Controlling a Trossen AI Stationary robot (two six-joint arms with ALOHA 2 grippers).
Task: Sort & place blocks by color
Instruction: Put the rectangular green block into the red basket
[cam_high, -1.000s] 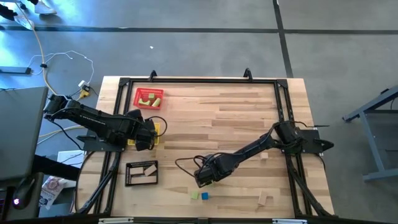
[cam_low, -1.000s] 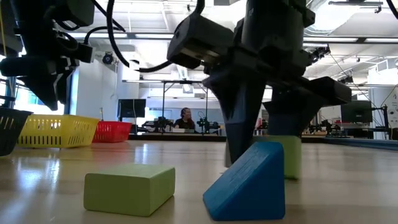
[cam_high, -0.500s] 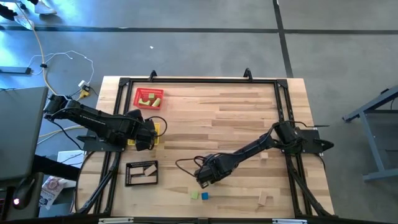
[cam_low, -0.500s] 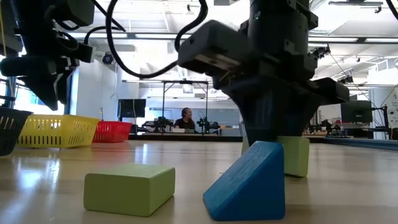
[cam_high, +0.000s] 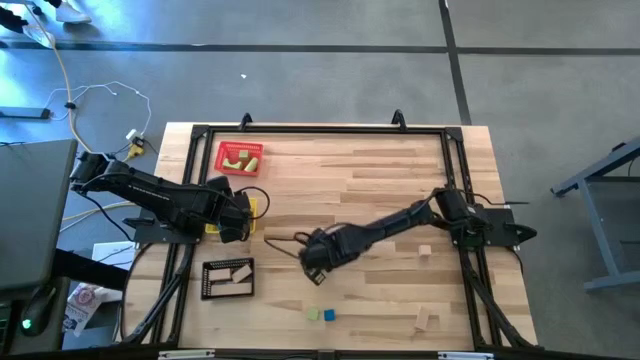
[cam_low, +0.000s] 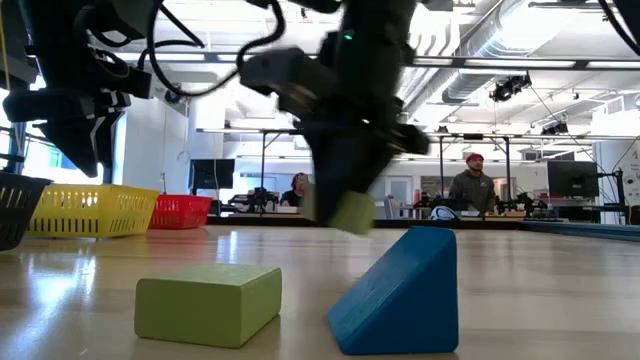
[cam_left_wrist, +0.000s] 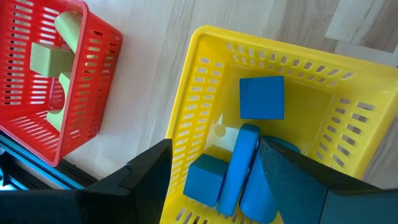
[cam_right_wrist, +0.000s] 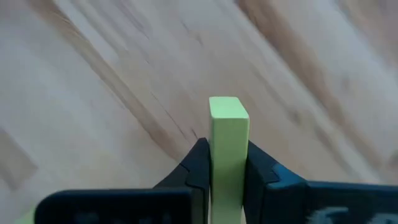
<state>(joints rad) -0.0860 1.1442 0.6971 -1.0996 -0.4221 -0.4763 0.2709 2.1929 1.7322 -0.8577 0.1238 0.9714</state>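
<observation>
My right gripper (cam_high: 314, 258) hangs over the middle of the table, shut on a light green block (cam_low: 350, 212) that is clear of the wood. A second green block (cam_low: 208, 303) and a blue wedge block (cam_low: 395, 295) lie flat near the front edge. My left gripper (cam_left_wrist: 214, 186) stands open above the yellow tray (cam_left_wrist: 199, 81), which holds several blue blocks (cam_left_wrist: 261, 98). The red tray (cam_high: 240, 157) holds green blocks. Tan blocks lie in the black tray (cam_high: 228, 278). My right gripper pinches the green block's two wide faces (cam_right_wrist: 228, 158) between its two fingers (cam_right_wrist: 198, 165), coming from above and pointing steeply down. The block's free end (cam_right_wrist: 229, 107) sticks out past the fingertips. In the low view it hangs slightly tilted, lifted clear of the table.
Two loose tan blocks (cam_high: 425, 251) (cam_high: 427, 320) lie on the right side of the table. The three trays stand along the left side. A black frame (cam_high: 320, 130) runs round the table edge. People sit in the room beyond the table.
My right gripper has shut on the green block that stood behind the blue wedge and lifted it clear. It has carried the block toward the table's far edge and a little to the left, rolling its wrist on the way. The left arm has kept still.
</observation>
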